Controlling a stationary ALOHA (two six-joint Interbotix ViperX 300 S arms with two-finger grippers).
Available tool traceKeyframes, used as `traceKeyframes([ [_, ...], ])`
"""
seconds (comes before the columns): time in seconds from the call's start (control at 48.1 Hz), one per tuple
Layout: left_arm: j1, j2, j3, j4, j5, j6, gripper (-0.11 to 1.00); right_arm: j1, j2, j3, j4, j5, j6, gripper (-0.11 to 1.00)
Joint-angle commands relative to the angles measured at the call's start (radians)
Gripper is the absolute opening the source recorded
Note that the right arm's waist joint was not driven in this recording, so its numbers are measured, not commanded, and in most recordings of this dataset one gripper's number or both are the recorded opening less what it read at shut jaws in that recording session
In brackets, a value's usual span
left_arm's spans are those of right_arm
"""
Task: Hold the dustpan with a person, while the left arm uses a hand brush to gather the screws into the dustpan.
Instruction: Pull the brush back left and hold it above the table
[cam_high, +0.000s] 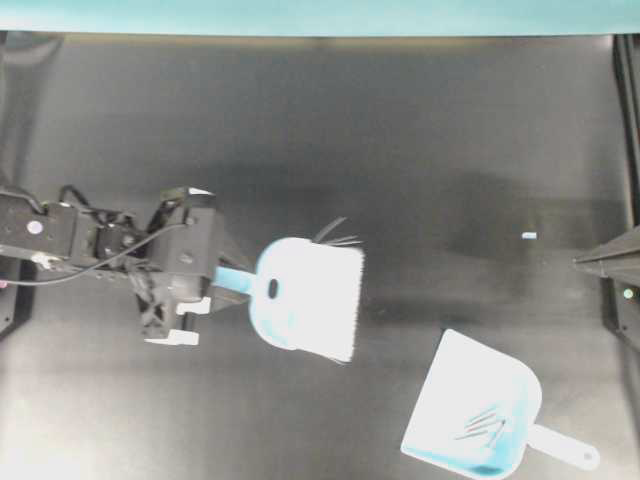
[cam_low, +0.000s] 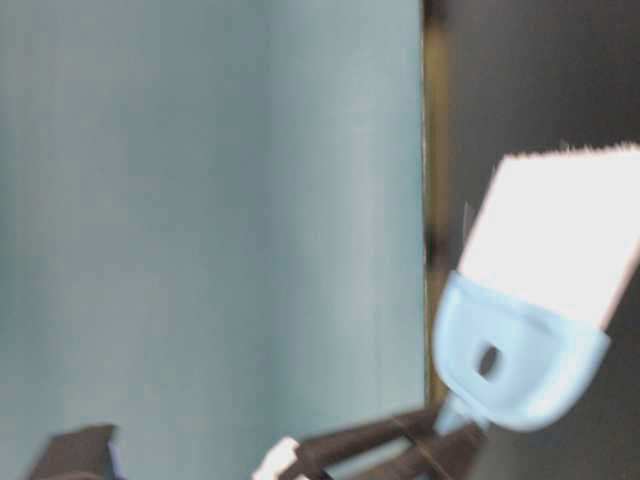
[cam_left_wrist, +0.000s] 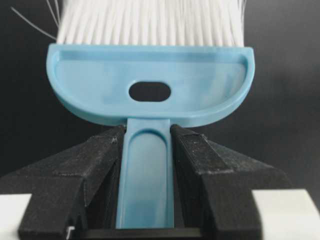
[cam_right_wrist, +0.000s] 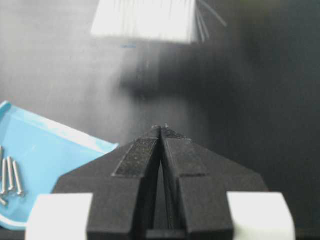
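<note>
Matte black tabletop (cam_high: 300, 120) across nearly the whole overhead view, dull grey glare patches around the middle, teal backdrop (cam_high: 320, 15) as a thin strip along the top edge. Tiny pale blue fleck (cam_high: 529, 236) lying alone on the bare top toward the right side, too small to identify; likely the same fleck as a faint blue streak (cam_right_wrist: 128, 46) in the right wrist view. Blurred in the table-level view: teal backdrop (cam_low: 200, 200) over the left two thirds, narrow brownish edge strip (cam_low: 431, 200) beside it, dark tabletop (cam_low: 540, 70) beyond.
</note>
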Motion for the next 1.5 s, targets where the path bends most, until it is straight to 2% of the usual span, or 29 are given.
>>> traceKeyframes([
  [0.0,0.003,-0.003,0.015,0.003,-0.015,0.002,0.31,0.000,0.003,-0.011,0.000,-0.005,-0.008,0.00],
  [0.312,-0.029,0.049,0.049,0.002,-0.035,0.000,0.31,0.000,0.003,-0.009,0.000,-0.005,-0.008,0.00],
  [0.562,-0.026,0.055,0.043,0.002,-0.080,0.002,0.31,0.000,0.003,-0.009,0.000,-0.003,-0.008,0.00],
  [1.144,-0.032,0.067,0.037,0.002,-0.086,-0.002,0.32,0.000,0.003,-0.009,0.000,-0.003,-0.008,0.00],
  [1.186,-0.032,0.067,0.037,0.002,-0.086,-0.003,0.37,0.000,0.003,-0.009,0.000,-0.005,-0.008,0.00],
  [1.29,-0.038,0.067,0.037,0.003,-0.087,-0.002,0.69,0.000,0.003,-0.009,0.000,-0.005,-0.008,0.00],
  [1.352,-0.038,0.067,0.037,0.002,-0.086,-0.002,0.83,0.000,0.003,-0.009,-0.002,-0.005,-0.008,0.00],
  [1.394,-0.040,0.067,0.040,0.003,-0.086,-0.002,0.87,0.000,0.003,-0.011,-0.002,-0.003,-0.008,0.00],
  [1.477,-0.041,0.067,0.037,0.002,-0.086,-0.002,0.85,0.000,0.003,-0.009,0.000,-0.005,-0.008,0.00],
])
